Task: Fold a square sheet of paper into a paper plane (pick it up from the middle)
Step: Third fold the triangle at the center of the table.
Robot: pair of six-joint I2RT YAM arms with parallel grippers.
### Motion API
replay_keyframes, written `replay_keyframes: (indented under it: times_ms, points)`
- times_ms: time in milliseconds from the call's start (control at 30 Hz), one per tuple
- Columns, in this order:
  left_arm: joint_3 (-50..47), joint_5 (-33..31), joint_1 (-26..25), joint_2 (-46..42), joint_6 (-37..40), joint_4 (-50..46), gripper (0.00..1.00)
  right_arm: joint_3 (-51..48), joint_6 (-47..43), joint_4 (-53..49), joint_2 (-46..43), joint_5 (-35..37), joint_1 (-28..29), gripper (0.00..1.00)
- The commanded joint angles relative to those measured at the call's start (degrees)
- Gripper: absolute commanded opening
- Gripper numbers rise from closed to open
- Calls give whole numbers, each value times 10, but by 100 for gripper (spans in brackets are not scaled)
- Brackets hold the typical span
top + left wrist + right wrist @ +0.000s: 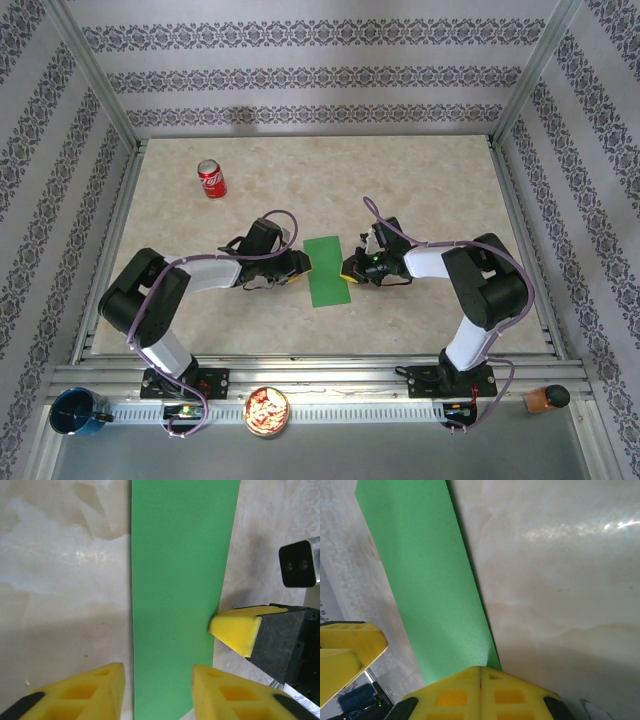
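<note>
The square sheet of paper [326, 270] looks smooth and matt, the table [420, 190] faintly glossy.

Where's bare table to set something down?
Far half of the table, from the can across to the right rail: bare. Strip between the paper and the table's near edge: bare too. Crowded at centre: jaws of the left arm and right arm sit at the paper's long edges.

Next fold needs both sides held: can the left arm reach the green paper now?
Likely yes: the left tool hovers open over one edge of the green paper, nothing between; the right tool, shut, sits at the opposite edge.
</note>
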Motion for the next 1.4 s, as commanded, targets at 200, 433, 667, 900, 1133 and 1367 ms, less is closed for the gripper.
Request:
replay_keyframes:
  times_ms: [200,433,667,900,1133,1367]
  points:
    - [50,-4,-14,39,11,-26,34,-32,19,-34,12,35,2,8]
    - [68,-20,-22,58,21,-62,34,-36,17,-32,15,36,2,8]
    - [70,-33,-23,68,28,-86,35,-34,13,-33,17,35,2,8]
    - [69,-16,-26,78,19,-62,36,-34,10,-35,17,34,2,8]
    - [56,-12,-26,64,1,-29,37,-34,10,-35,17,34,2,8]
    - [42,-11,-27,52,-13,-2,37,-35,10,-37,14,35,2,8]
